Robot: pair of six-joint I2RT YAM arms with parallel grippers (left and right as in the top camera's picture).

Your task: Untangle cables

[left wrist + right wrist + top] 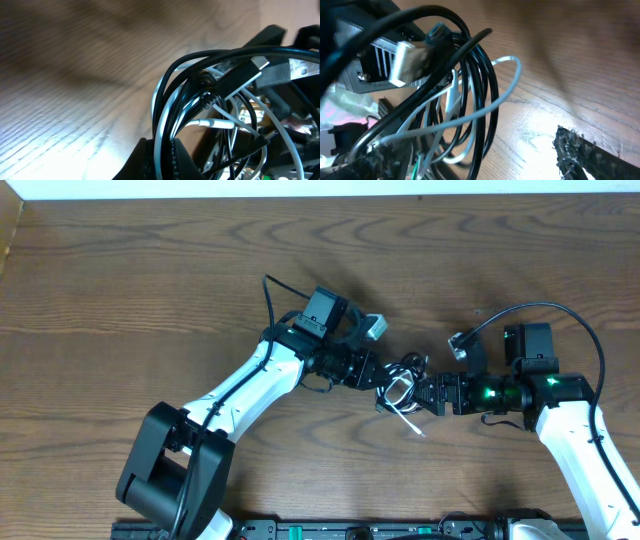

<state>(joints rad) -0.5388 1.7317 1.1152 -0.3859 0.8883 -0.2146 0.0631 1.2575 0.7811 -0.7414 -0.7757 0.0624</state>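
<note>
Cables [398, 388]: one black cord [487, 90] and one white cord [215, 122], wound together in a loose knot of loops.

Location: mid-desk, bunched between the two hands, with a free white end trailing toward the near side.

Left hand [378, 378]: fingers pressed close, apparently pinching a strand of the white cord, with black loops draped over them. Judged to be the anchor that keeps the bundle from sliding.

Right hand [422, 393]: fingers [580, 152] spread wide. The cables lie against one finger and the other is well apart, so nothing is gripped. Probably placed tip to tip with its partner to pick out one loop and draw it away.

Desk [150, 280]: brown wood grain, with bright glare patches in both wrist views.

Room: a pale strip runs along the far edge and a dark base rail [350, 530] along the near edge. Nothing further shows.
</note>
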